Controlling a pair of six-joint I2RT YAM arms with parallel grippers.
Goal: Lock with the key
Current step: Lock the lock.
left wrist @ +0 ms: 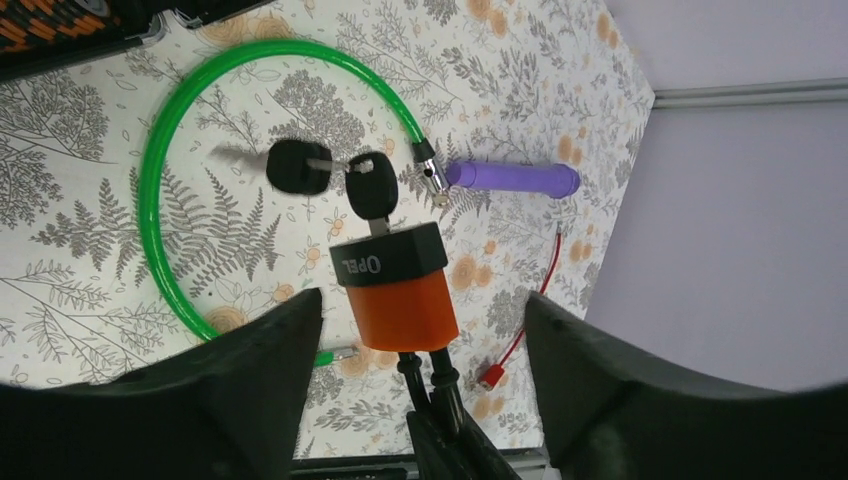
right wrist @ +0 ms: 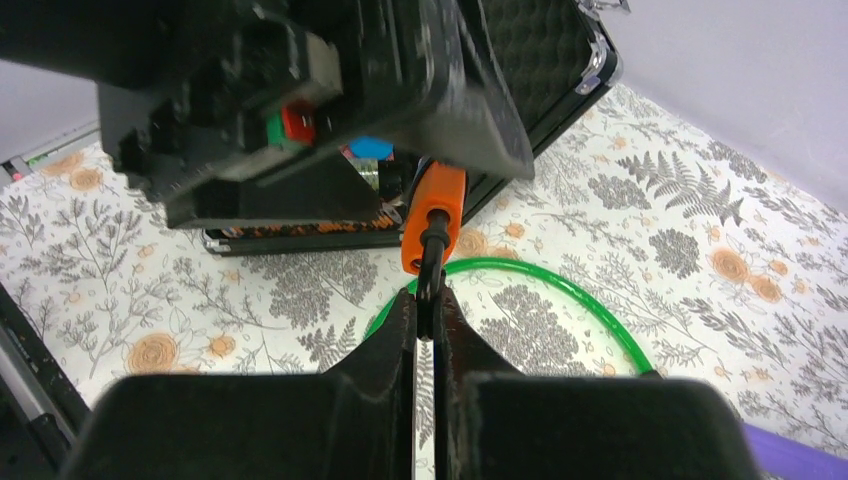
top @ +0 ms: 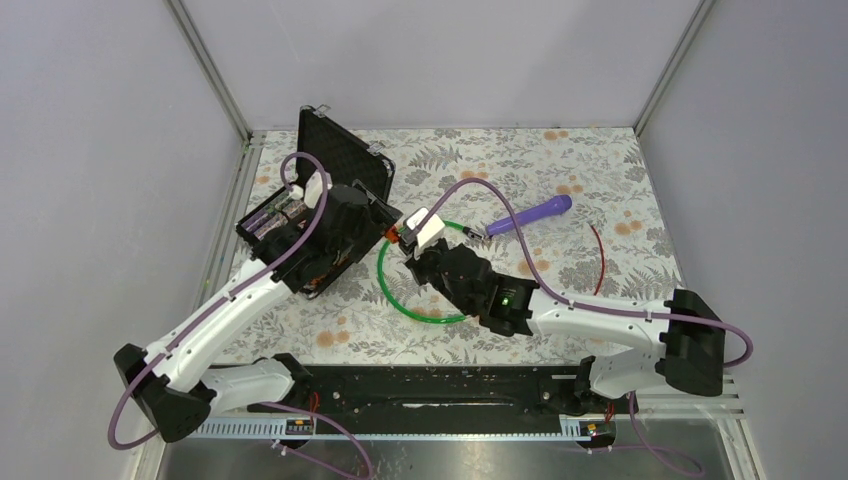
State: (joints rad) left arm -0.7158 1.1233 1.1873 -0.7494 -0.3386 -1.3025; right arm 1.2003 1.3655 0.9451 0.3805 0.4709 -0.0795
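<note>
The right gripper (right wrist: pixel 428 300) is clenched on the thin black shackle of an orange-bodied padlock (right wrist: pixel 432 215) and holds it above the floral-patterned table cloth (top: pixel 600 160), over the rim of a green plastic-coated cable loop (left wrist: pixel 160 200). The padlock's black end cap, printed OPEL, points away from that gripper, and a black-headed key (left wrist: pixel 370 190) sits in it. A second black-headed key (left wrist: pixel 297 167) hangs beside the first, blurred. The left gripper (left wrist: pixel 422 300) is released: its two dark fingers (left wrist: pixel 250 400) stand apart on either side of the orange body, touching neither face. An open black hard case with a foam lining (top: pixel 335 150) lies just behind the left gripper. A purple cylindrical handle (left wrist: pixel 515 178) and a thin red wire (left wrist: pixel 545 290) lie on the cloth farther to the right.
</note>
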